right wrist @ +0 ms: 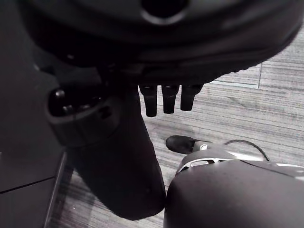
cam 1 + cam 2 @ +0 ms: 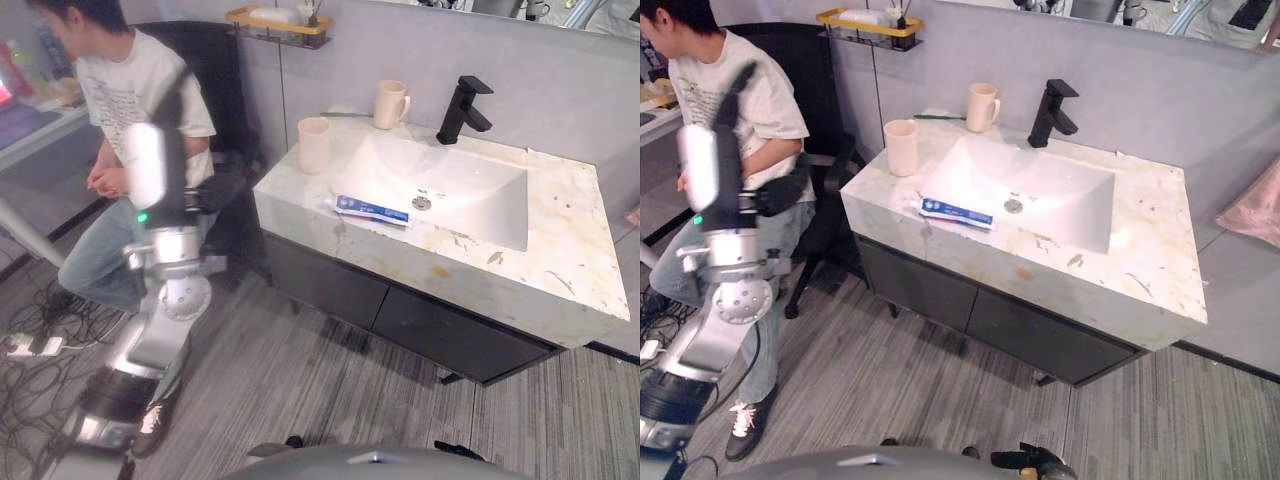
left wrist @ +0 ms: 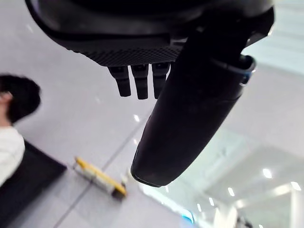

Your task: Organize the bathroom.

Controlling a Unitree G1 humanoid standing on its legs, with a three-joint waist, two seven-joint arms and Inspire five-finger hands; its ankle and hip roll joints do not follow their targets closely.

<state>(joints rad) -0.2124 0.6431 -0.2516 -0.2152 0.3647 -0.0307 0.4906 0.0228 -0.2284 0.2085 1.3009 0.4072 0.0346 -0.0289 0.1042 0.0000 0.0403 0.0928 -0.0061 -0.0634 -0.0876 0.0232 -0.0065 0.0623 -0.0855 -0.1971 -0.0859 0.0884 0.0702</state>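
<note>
Left wrist view: left hand [image 3: 156,71] raised, fingers straight, empty. Right hand [image 1: 164,97] likewise relaxed and empty. Toothpaste [image 2: 372,210] flat on counter [image 2: 570,280], two cups [image 2: 314,145] at ten o'clock.

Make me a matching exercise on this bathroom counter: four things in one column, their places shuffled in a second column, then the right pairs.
Things
1. blue and white toothpaste box
2. handled cream mug
3. handleless cream cup
4. black tap

Places
A. back of the counter, left of the tap
B. front rim of the white basin
C. behind the basin, by the wall
D. counter's left corner, beside the basin

Pairs: 1-B, 2-A, 3-D, 4-C
</note>
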